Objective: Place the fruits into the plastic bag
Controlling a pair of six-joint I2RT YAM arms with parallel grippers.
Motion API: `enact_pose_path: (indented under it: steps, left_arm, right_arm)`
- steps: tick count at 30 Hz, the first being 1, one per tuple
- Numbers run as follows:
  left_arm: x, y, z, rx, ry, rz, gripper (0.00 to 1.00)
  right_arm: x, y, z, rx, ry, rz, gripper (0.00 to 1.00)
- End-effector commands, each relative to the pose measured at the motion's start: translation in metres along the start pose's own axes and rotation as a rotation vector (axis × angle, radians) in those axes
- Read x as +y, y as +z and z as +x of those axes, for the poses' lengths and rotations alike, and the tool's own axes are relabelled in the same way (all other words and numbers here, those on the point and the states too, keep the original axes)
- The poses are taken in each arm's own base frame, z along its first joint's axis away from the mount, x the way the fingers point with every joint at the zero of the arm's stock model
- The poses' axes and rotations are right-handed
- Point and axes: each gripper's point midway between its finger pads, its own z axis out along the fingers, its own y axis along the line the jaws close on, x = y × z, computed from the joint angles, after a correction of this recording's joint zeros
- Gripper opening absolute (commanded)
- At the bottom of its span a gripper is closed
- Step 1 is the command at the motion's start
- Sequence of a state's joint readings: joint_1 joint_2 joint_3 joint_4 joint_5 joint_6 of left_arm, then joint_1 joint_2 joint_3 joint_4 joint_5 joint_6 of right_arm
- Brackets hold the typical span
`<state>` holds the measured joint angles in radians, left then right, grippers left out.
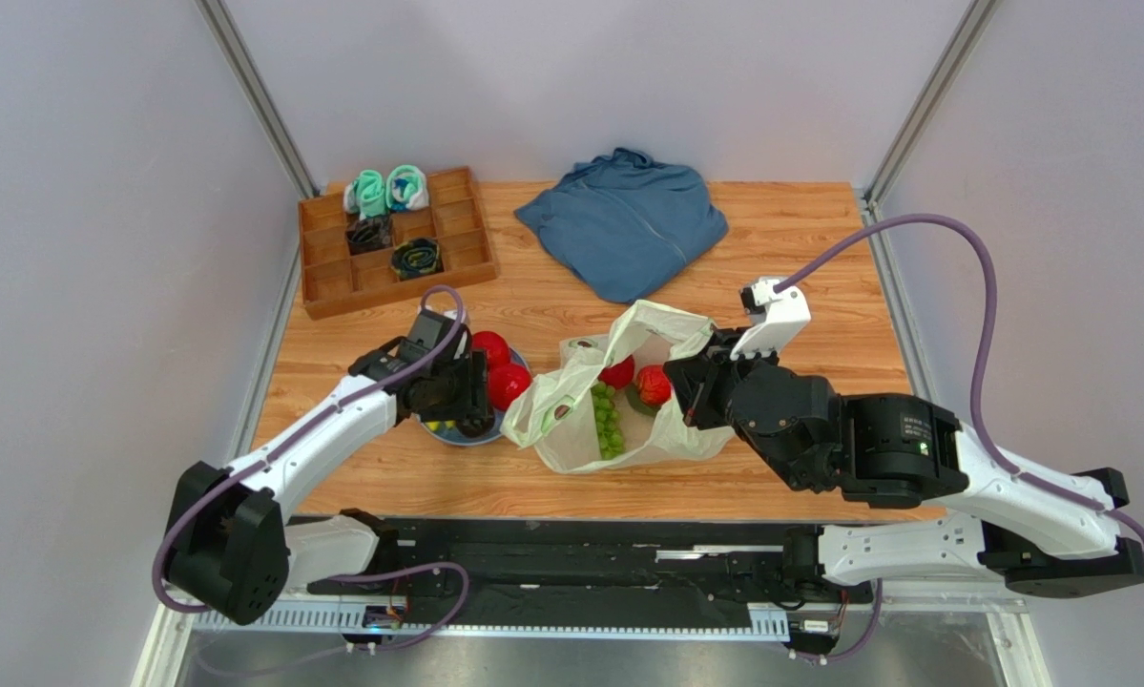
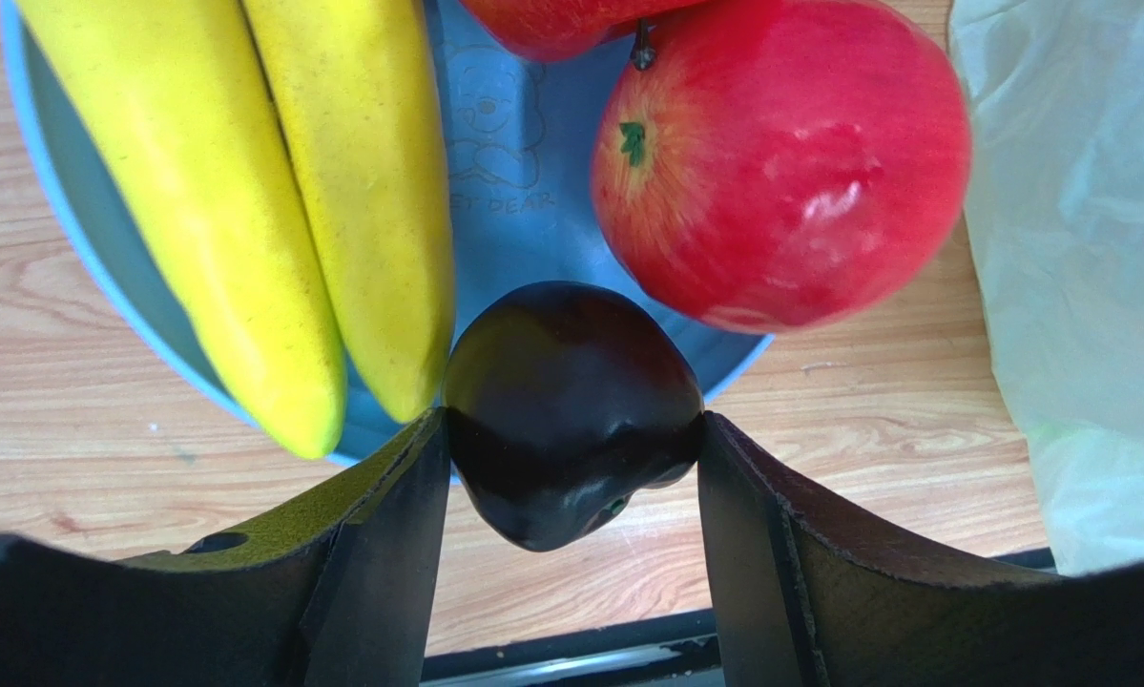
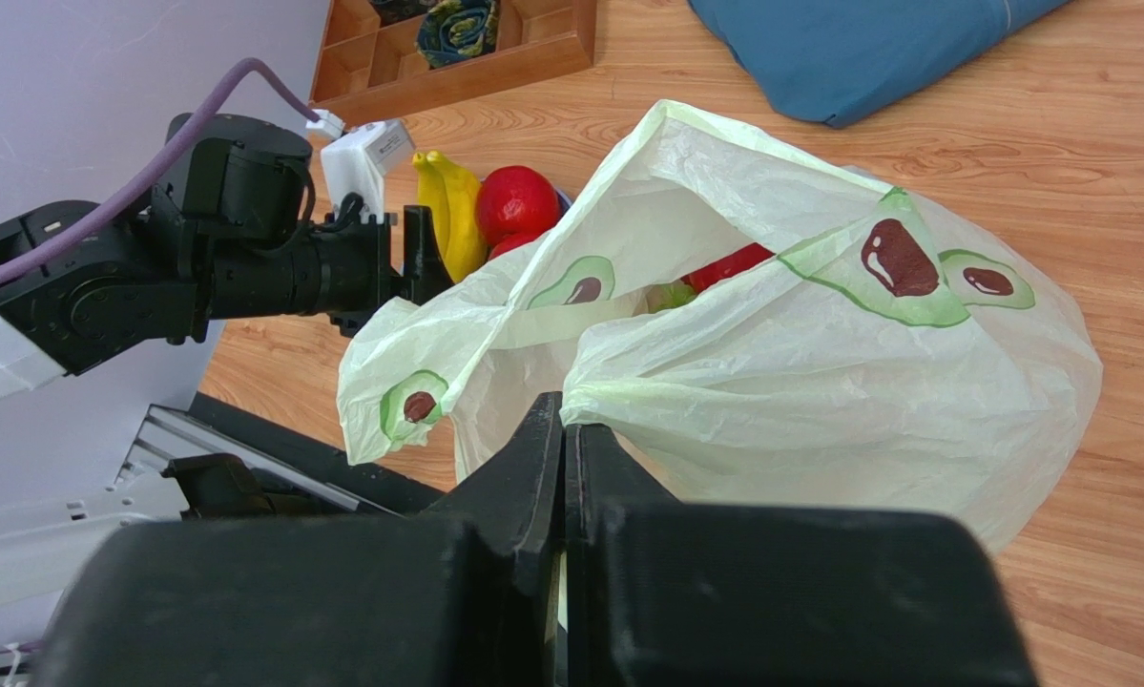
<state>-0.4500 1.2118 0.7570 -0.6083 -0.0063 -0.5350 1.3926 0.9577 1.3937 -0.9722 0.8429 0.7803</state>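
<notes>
Dark avocado (image 2: 570,408) tight in left jaws, half-hidden bag (image 3: 821,387) rim tight in right jaws.

Bag (image 3: 821,358) pale translucent green, printed with green avocado halves with dark maroon pits; grapes (image 1: 606,425) light green. Plate (image 2: 534,229) blue with a faint bear outline, bananas (image 2: 248,186) yellow, apple (image 2: 785,158) glossy red streaked yellow by the stem, avocado (image 2: 570,408) shiny near-black brown. Table (image 2: 90,444) light wood grain, garment (image 1: 623,222) slate blue, tray (image 1: 331,279) brown wood, socks (image 1: 371,191) teal and white.
</notes>
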Motion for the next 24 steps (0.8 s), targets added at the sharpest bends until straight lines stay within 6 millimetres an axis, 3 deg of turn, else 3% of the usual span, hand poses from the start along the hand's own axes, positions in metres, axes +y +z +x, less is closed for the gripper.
enact_pose_path:
  steps: [1,8,17,20,23,24]
  left_arm:
    - [0.000,-0.019,-0.011,-0.058,0.019,-0.005,0.42]
    - [0.005,-0.033,-0.017,-0.116,0.028,-0.014,0.42]
    - [-0.013,-0.070,-0.040,-0.245,0.074,0.091,0.42]
    - [-0.029,-0.094,-0.051,-0.323,0.074,0.181,0.42]
    - [-0.050,-0.133,-0.067,-0.456,0.078,0.319,0.43]
    - [-0.058,-0.154,-0.073,-0.520,0.081,0.375,0.43]
  right_arm:
    - [0.007,-0.001,-0.013,-0.037,0.041,-0.019,0.00]
    - [0.008,-0.001,-0.011,-0.030,0.048,-0.025,0.00]
    - [0.009,-0.001,-0.010,-0.025,0.053,-0.033,0.00]
    - [0.009,-0.001,-0.010,-0.025,0.053,-0.033,0.00]
    - [0.010,-0.001,-0.010,-0.026,0.053,-0.034,0.00]
    - [0.010,-0.001,-0.011,-0.026,0.056,-0.035,0.00]
